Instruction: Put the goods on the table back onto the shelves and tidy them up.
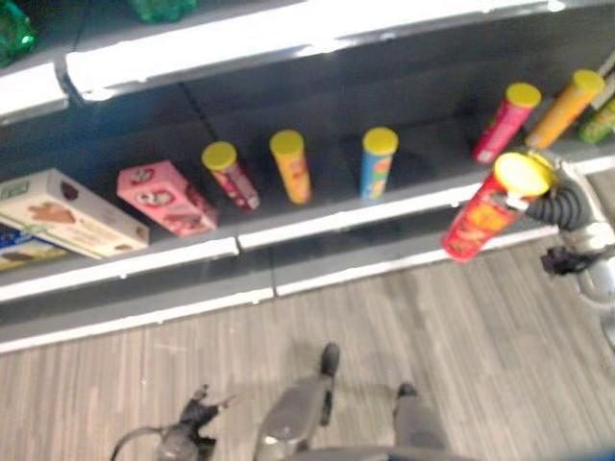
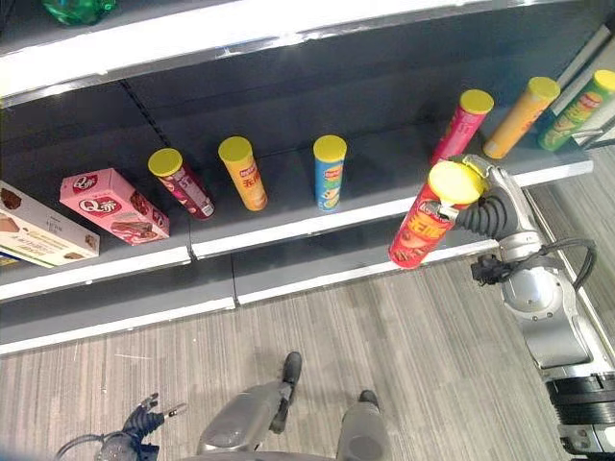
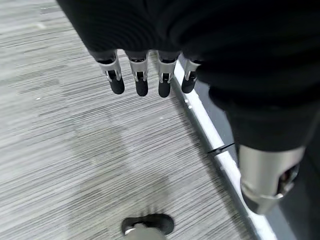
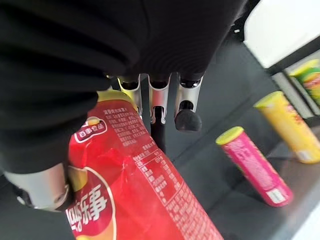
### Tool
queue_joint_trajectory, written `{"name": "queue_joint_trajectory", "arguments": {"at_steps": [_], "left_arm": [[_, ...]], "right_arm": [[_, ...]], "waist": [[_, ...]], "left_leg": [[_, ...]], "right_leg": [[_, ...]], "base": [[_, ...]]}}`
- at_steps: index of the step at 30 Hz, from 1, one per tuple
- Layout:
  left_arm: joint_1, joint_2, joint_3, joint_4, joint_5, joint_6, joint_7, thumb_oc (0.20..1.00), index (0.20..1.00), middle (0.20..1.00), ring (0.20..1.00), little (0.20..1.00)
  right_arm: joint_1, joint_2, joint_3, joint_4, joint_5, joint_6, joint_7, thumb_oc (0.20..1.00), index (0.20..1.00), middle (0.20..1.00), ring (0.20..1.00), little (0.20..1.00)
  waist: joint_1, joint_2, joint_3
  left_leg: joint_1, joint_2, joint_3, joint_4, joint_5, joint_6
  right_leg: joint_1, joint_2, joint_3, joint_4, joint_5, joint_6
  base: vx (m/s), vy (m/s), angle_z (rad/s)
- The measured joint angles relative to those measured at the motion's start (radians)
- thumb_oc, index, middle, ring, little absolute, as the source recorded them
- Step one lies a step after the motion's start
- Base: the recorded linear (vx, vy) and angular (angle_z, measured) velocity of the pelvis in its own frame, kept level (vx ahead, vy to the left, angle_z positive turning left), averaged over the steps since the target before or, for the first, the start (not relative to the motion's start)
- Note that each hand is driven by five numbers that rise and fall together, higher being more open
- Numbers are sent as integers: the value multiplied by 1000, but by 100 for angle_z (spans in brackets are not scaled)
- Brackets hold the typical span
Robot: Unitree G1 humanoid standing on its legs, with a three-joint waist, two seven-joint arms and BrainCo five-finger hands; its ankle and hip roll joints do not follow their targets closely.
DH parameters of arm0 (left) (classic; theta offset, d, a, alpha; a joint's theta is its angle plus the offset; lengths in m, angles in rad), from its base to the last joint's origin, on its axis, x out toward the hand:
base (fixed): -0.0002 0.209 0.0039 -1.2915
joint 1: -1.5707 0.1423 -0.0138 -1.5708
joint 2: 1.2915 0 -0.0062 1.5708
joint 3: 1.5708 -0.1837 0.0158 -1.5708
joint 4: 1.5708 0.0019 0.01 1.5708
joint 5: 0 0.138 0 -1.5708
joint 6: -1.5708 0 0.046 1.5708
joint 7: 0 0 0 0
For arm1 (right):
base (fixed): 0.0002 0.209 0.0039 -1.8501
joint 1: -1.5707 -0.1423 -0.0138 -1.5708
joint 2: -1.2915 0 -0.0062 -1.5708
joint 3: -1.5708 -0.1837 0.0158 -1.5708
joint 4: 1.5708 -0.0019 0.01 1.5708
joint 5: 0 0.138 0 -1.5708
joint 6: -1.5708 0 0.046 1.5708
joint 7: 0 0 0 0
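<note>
1. Left eye view: the right hand [image 1: 538, 192] holds a red can [image 1: 478, 223] with a yellow lid, tilted, in front of the shelf [image 1: 317, 226] edge. On the shelf stand three upright cans: a dark red can [image 1: 231, 175], an orange can [image 1: 291, 165] and a blue can [image 1: 378, 161]. Two more stand at the right, a pink can [image 1: 504, 122] and a yellow-orange can [image 1: 565, 108]. A pink box [image 1: 165, 197] and a cream box [image 1: 65, 213] lie at the left; the cream box is cut off by the edge.
2. Right eye view: a green can [image 2: 577, 110] stands beyond the yellow-orange one. The left hand [image 2: 144, 418] hangs low over the floor [image 2: 432, 346].
3. Left wrist view: the left hand's fingers [image 3: 141, 80] hang straight and apart, holding nothing.
4. Right wrist view: the right hand's fingers [image 4: 159, 102] and thumb are clamped on the red can; its lid is mostly hidden.
</note>
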Motion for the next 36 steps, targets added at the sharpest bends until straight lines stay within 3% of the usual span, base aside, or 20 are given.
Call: {"name": "queue_joint_trajectory", "arguments": {"at_steps": [3, 4, 5, 6, 9, 10, 11, 12, 13, 14, 15, 16, 19, 22, 26, 27, 28, 29, 30, 36], "left_arm": [[-1, -3, 1, -15, -2, 0, 0, 1000, 1000, 1000, 1000, 1000], [-10, -7, 9, -23, -8, -1, 1, 1000, 1000, 1000, 1000, 1000], [-25, -12, 11, -21, -9, 1, 1, 1000, 1000, 1000, 1000, 1000], [-41, -10, 11, -20, -9, -3, 1, 1000, 1000, 1000, 1000, 1000], [-92, -13, 11, -9, -9, -8, 0, 1000, 1000, 1000, 1000, 1000], [-91, -23, 0, -23, -9, -16, 1, 1000, 1000, 1000, 1000, 1000], [-86, -34, -10, -46, -11, -14, 0, 1000, 1000, 1000, 1000, 1000], [-78, -39, -23, -59, -19, -12, -3, 1000, 1000, 1000, 1000, 1000], [-79, -50, -34, -54, -34, -10, -3, 1000, 1000, 1000, 1000, 1000], [-65, -67, -35, -57, -48, -9, -3, 1000, 1000, 1000, 1000, 1000], [-54, -71, -34, -59, -49, -8, -2, 1000, 1000, 1000, 1000, 1000], [-39, -77, -36, -65, -52, -6, -3, 1000, 1000, 1000, 1000, 1000], [-31, -77, -39, -63, -51, -3, -5, 1000, 1000, 1000, 1000, 1000], [-13, -76, -39, -62, -51, -2, -13, 1000, 1000, 1000, 1000, 1000], [10, -76, -48, -55, -49, 1, -12, 1000, 1000, 1000, 1000, 1000], [10, -80, -61, -61, -48, 0, -11, 1000, 1000, 1000, 1000, 1000], [12, -76, -77, -72, -48, -2, -9, 1000, 1000, 1000, 1000, 1000], [20, -63, -81, -111, -47, -4, -5, 1000, 1000, 1000, 1000, 1000], [21, -41, -76, -132, -48, -11, -1, 1000, 1000, 1000, 1000, 1000], [8, -36, -78, -147, -79, -35, 8, 1000, 1000, 1000, 1000, 1000]], "right_arm": [[-19, -5, 2, 3, -1, -1, 0, 200, 200, 200, 200, 200], [-41, -10, 28, 13, -1, -3, 1, 200, 200, 200, 200, 200], [-40, -23, 34, 11, -1, -12, 3, 200, 200, 200, 200, 200], [-24, -29, 33, 8, -1, -17, 6, 200, 200, 200, 200, 200], [82, -32, -16, -24, -4, -17, -3, 200, 200, 200, 200, 200], [143, -27, -43, -32, -11, -18, -8, 200, 200, 200, 200, 200], [162, -27, -47, -37, -21, -6, -6, 200, 200, 200, 200, 200], [167, -36, -48, -48, -24, -1, -6, 200, 200, 200, 200, 200], [167, -34, -56, -51, -29, 2, -7, 200, 200, 200, 200, 200], [163, -35, -62, -52, -30, 4, -10, 200, 200, 200, 200, 200], [161, -35, -66, -54, -29, 3, -11, 200, 200, 200, 200, 200], [163, -35, -88, -55, -29, 4, -15, 200, 200, 200, 200, 200], [142, -34, -115, -32, -29, 7, -34, 200, 200, 200, 200, 200], [94, -41, -116, 3, -37, 7, -38, 200, 200, 200, 200, 200], [-22, -44, -72, 22, -55, 7, -66, 200, 200, 200, 200, 200], [-56, -45, -64, 26, -61, 6, -71, 200, 200, 200, 200, 200], [-80, -48, -57, 32, -61, 6, -79, 200, 200, 200, 200, 200], [-126, -55, -38, 43, -62, 7, -89, 200, 200, 200, 200, 200], [-131, -66, -36, 47, -68, 6, -101, 200, 200, 200, 200, 200], [-275, -143, 115, 120, -79, 24, -139, 200, 200, 200, 200, 200]], "waist": [[1, -2, 1], [-1, 9, 4], [-6, 37, 15], [-38, 51, 16], [-129, 26, 11], [-139, 18, 4], [-150, 4, 7], [-150, 2, 7], [-156, -1, 9], [-152, -6, 10], [-147, -6, 9], [-161, -1, 6], [-161, 1, 7], [-127, 26, 7], [-96, 34, 34], [-90, 56, 49], [-78, 74, 58], [-70, 94, 73], [-79, 76, 80], [-80, 98, 105]], "left_leg": [[-1, -1, 0, 0, 0, 0], [9, 22, -35, -16, -24, 16], [3, 64, -48, -12, -26, 3], [1, 87, -90, -13, -15, -36], [4, 52, -248, -20, -34, -72], [5, 41, -289, -17, -44, -67], [10, 46, -298, -20, -74, -68], [12, 50, -284, -17, -117, -65], [-8, 45, -279, 31, -122, -86], [-32, 46, -225, 155, -126, -95], [-34, 52, -201, 177, -128, -100], [-33, 89, -108, 151, -128, -102], [-27, 105, -18, 18, -124, -107], [-11, 101, -18, -112, -119, -110], [-24, 77, 40, -140, -92, -96], [-43, 84, 75, -138, -74, -81], [-55, 104, 104, -138, -52, -61], [-91, 123, 147, -128, -8, -58], [-109, 83, 146, -116, -9, -59], [-177, 70, 144, -104, 31, -69]], "right_leg": [[42, -11, -7, -92, -2, -2], [-2, 19, -46, -67, -50, -12], [-33, 77, -53, -99, -70, -22], [-55, 131, -50, -193, -40, -25], [-69, 151, -9, -394, 101, 8], [-64, 138, -30, -376, 190, -5], [-81, 140, -66, -326, 196, -35], [-88, 127, -115, -311, 212, -76], [-89, 117, -145, -312, 211, -79], [-87, 114, -160, -314, 204, -95], [-86, 111, -174, -315, 207, -101], [-82, 110, -203, -338, 210, -106], [-80, 107, -184, -405, 241, -86], [-70, 135, -139, -506, 319, -51], [-157, 147, -80, -506, 312, -54], [-177, 143, -94, -510, 280, -22], [-207, 156, -99, -479, 270, -31], [-285, 168, -120, -319, 247, -71], [-296, 120, -102, -259, 187, -68], [-332, 110, -84, -358, 278, -57]], "base": [[328, -181, -10], [377, -274, -20], [362, -298, 5], [367, -307, 58], [307, -354, 154], [209, -365, 168], [155, -309, 136], [57, -216, 109], [68, -204, 91], [50, -121, 69], [106, -78, 75], [110, 8, 73], [178, 28, 69], [105, 104, 17], [49, 144, -64], [14, 111, -86], [-7, 60, -100], [-2, 48, -62], [-19, 40, -54], [-28, 12, -22]]}}
